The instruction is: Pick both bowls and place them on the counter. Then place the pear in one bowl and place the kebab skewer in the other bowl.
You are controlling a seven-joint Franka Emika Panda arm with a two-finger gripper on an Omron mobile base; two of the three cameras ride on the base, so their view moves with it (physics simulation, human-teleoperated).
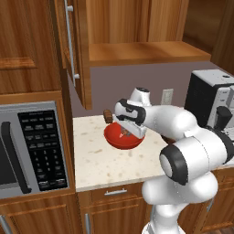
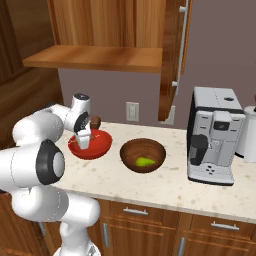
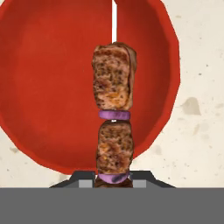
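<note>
Kebab skewer (image 3: 113,118) clamped in jaws, hanging inside red bowl's (image 3: 48,87) rim.

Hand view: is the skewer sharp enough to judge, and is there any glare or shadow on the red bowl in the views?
Hand view: kebab skewer crisp, its chunks' texture clear, flat even light on the red bowl with no glare. Left base view: the bowl is partly hidden by the arm. Right base view: bowl evenly lit, a soft shadow inside the brown bowl around the pear.
</note>
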